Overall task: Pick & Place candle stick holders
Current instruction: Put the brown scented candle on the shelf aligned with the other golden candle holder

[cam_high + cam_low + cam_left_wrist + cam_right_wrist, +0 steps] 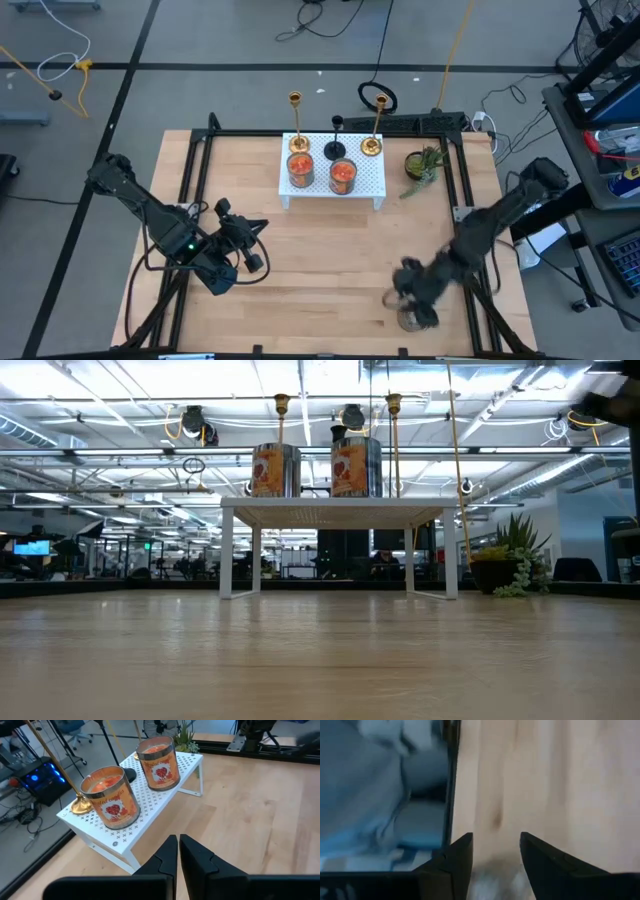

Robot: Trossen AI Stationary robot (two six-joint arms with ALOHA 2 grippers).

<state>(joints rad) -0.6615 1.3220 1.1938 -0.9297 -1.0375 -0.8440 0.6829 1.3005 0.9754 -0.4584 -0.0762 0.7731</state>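
Two orange-red glass cups [300, 167] [342, 175], two gold sticks [297, 143] [371, 146] and the short black holder [336, 150] stand by their bases on the white perforated rack [372, 182] at the table's far middle. My right gripper [408, 298] is well above the table at the near right and is partly closed, with the greyish clear cup [412, 318] showing as a pale blur [492, 880] beyond its fingers. My left gripper [256, 230] is shut and empty at the near left, pointing toward the rack [150, 815]. My right gripper is moving above the greyish clear cup [490, 877], which is not between its two fingers; they point down and to the left.
A small green potted plant [422, 165] stands right of the rack. A black frame rail [451, 780] runs along the table edge close beside my right gripper. Bare wood lies between the rack and both grippers.
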